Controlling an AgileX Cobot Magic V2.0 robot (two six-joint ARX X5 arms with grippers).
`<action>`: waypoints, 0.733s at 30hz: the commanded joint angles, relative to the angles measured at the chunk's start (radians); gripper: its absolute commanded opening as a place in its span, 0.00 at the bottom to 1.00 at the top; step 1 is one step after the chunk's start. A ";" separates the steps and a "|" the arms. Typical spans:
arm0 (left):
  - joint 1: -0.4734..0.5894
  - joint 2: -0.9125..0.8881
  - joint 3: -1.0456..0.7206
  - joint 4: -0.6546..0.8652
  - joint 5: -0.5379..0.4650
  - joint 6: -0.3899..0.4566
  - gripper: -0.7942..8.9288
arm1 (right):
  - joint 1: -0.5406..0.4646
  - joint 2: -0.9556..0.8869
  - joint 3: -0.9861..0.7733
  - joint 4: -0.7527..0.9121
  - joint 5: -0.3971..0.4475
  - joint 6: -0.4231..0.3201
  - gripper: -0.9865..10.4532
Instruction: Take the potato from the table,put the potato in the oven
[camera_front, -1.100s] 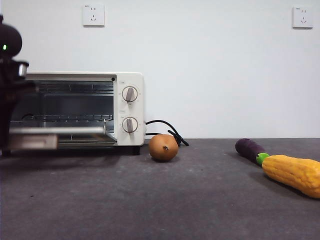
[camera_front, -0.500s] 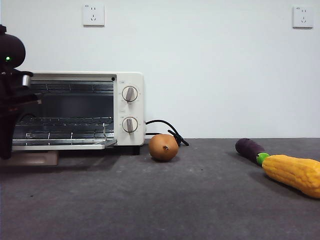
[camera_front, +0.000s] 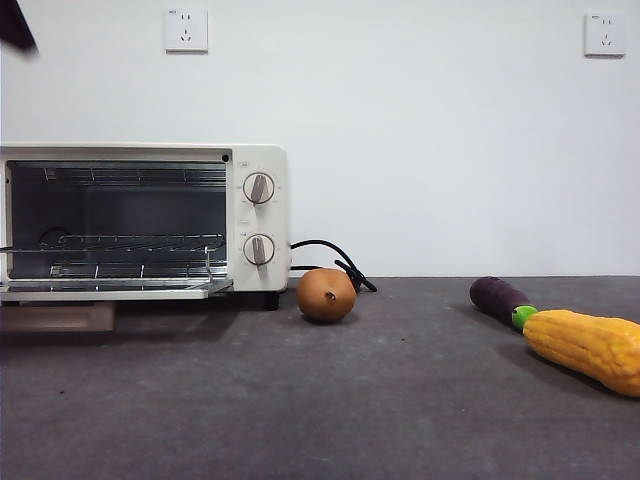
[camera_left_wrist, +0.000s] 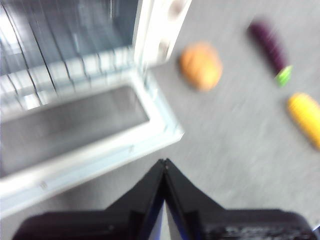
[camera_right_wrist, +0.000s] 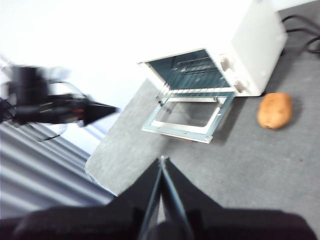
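The orange-brown potato (camera_front: 326, 294) lies on the dark grey table (camera_front: 350, 400), just right of the cream-white oven (camera_front: 258, 215). The oven's door (camera_front: 110, 291) hangs fully open and level, and wire racks show inside. My left gripper (camera_left_wrist: 164, 164) is shut and empty, raised above the table in front of the open door (camera_left_wrist: 85, 125), with the potato (camera_left_wrist: 201, 66) well beyond it. In the front view it shows only as a black tip (camera_front: 15, 25). My right gripper (camera_right_wrist: 162, 160) is shut and empty, high and far from the oven (camera_right_wrist: 250, 45) and the potato (camera_right_wrist: 274, 110).
A dark purple eggplant (camera_front: 500, 297) and a yellow corn cob (camera_front: 585, 348) lie at the right of the table. The oven's black cord (camera_front: 335, 258) loops behind the potato. A wooden block (camera_front: 60, 317) sits under the open door.
The oven door has dropped from half-lowered to fully open. The dark arm at the oven's left side has lifted out of the front view, leaving only a tip at the top left corner.
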 joint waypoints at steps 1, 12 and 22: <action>-0.002 -0.139 0.003 -0.008 0.008 -0.014 0.08 | 0.114 0.093 0.066 0.012 0.102 0.013 0.10; -0.002 -0.409 0.003 -0.142 0.006 -0.019 0.08 | 0.487 0.546 0.401 -0.073 0.571 -0.053 0.23; -0.002 -0.470 0.003 -0.340 0.006 -0.019 0.08 | 0.544 0.937 0.690 -0.184 0.778 -0.109 0.49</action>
